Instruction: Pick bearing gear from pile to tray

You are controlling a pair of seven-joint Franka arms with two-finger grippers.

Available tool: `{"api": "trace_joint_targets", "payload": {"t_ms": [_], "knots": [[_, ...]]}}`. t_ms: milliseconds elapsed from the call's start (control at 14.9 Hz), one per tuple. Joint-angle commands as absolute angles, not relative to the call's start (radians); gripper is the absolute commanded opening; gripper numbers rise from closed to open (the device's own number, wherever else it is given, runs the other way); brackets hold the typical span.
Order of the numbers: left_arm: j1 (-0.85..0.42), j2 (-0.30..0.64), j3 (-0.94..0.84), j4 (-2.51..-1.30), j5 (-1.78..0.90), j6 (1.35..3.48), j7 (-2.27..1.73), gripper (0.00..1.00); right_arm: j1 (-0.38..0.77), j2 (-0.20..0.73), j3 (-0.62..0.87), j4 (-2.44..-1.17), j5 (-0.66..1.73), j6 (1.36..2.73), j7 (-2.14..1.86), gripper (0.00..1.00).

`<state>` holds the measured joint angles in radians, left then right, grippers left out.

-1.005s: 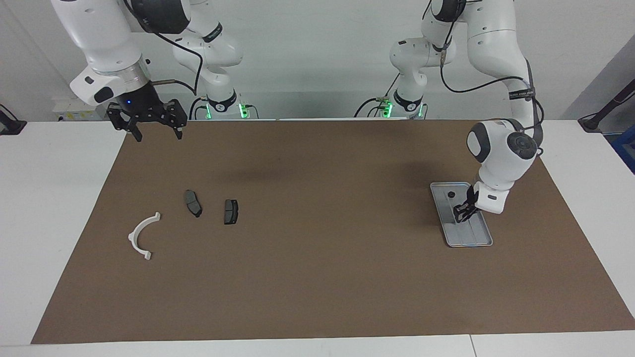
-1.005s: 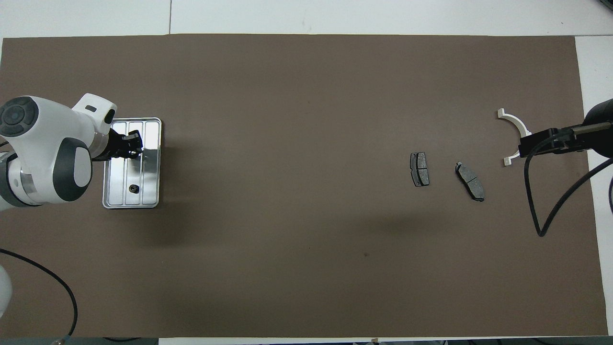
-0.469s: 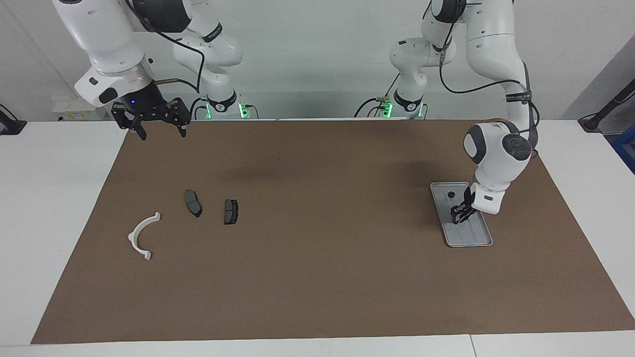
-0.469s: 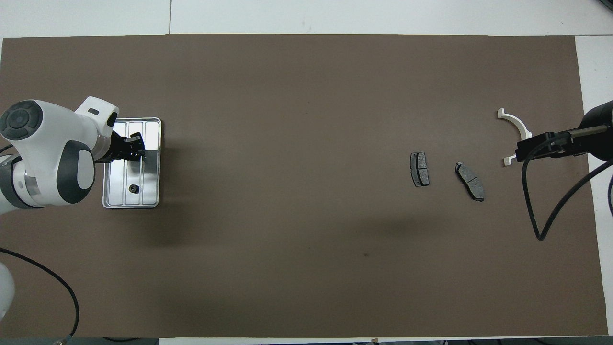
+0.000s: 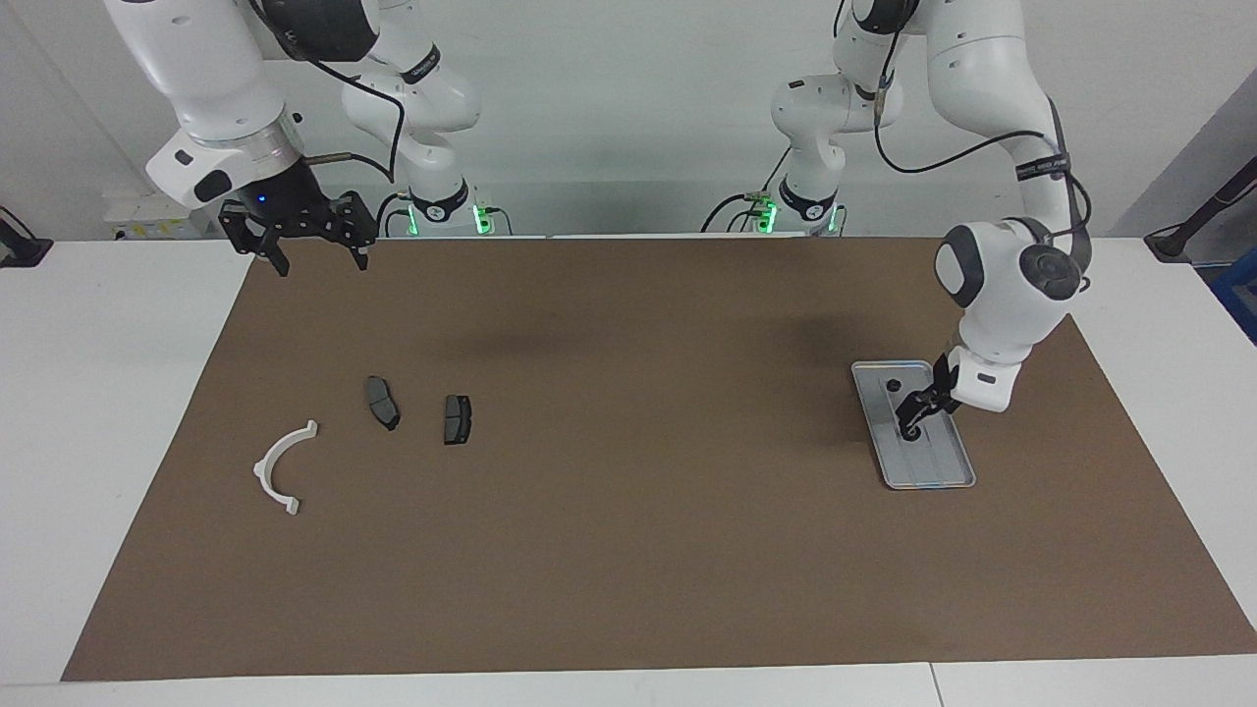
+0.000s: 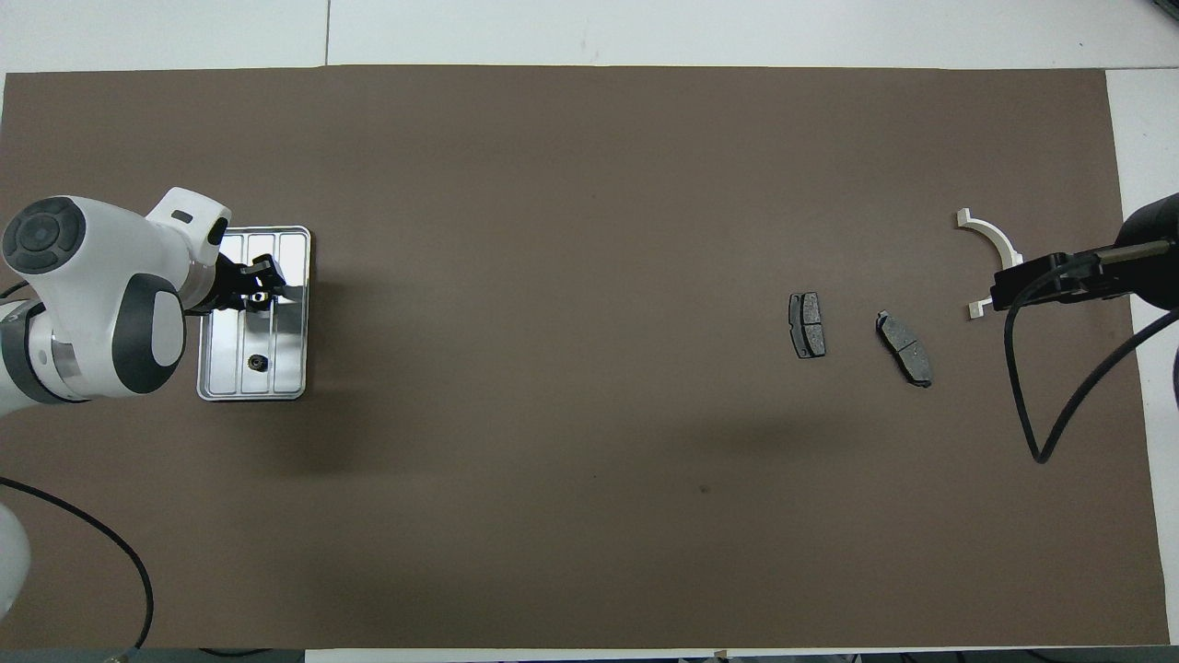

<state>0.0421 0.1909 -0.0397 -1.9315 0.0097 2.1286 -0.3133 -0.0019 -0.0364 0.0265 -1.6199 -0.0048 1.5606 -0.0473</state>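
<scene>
A: Okay, what's changed? The left hand (image 5: 915, 417) sits low over the tray (image 5: 957, 469), and compared with a second ago the arm has lifted and pulled back a bit toward its own end of the table.

B: Is it gripping anything?

A: In the overhead view a small dark ring (image 6: 261, 296) shows at the fingertips, lying on the tray, which wasn't visible half a second ago. I judge it's just been let go, and the fingers are wide apart.

B: Anything else in there?

A: Yes, a second dark round piece (image 6: 258, 363) nearer the robots in the tray.

B: And the pile?

A: Two brake pads (image 5: 457, 419) and the white arc (image 5: 280, 467) lie on the brown mat (image 5: 628, 550) toward the right arm's end, unmoved. No more rings visible there.

B: Right hand?

A: Waiting, the right hand (image 5: 312, 257) is raised over the mat's edge near its base, fingers spread apart, empty; it has shifted only slightly.

B: So the task is probably about done.
</scene>
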Motion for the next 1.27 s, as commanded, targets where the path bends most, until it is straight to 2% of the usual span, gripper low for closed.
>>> {"api": "trace_joint_targets", "payload": {"t_ms": [0, 335, 603, 804, 1072, 1206], "knots": [[0.041, 0.040, -0.032, -1.948, -0.002, 1.970, -0.302, 1.00, -0.002, -0.048, 0.026, -1.620, 0.020, 1.543, -0.032, 1.00], [0.035, -0.122, -0.034, -1.931, -0.002, 1.752, -0.293, 1.00, -0.002, -0.049, 0.026, -1.620, 0.020, 1.555, -0.034, 1.00], [0.023, -0.127, -0.022, -1.917, -0.002, 1.732, -0.233, 1.00, -0.002, -0.049, 0.026, -1.621, 0.020, 1.557, -0.032, 1.00], [-0.015, -0.082, 0.017, -1.873, -0.002, 1.749, -0.216, 1.00, -0.002, -0.048, 0.026, -1.621, 0.020, 1.560, -0.029, 1.00], [-0.017, 0.040, 0.018, -1.677, -0.002, 1.659, -0.215, 1.00, -0.002, -0.049, 0.026, -1.621, 0.020, 1.560, -0.035, 1.00], [-0.006, 0.058, 0.020, -1.643, -0.037, 1.637, -0.213, 1.00, -0.002, -0.049, 0.026, -1.621, 0.020, 1.560, -0.035, 1.00]]}}
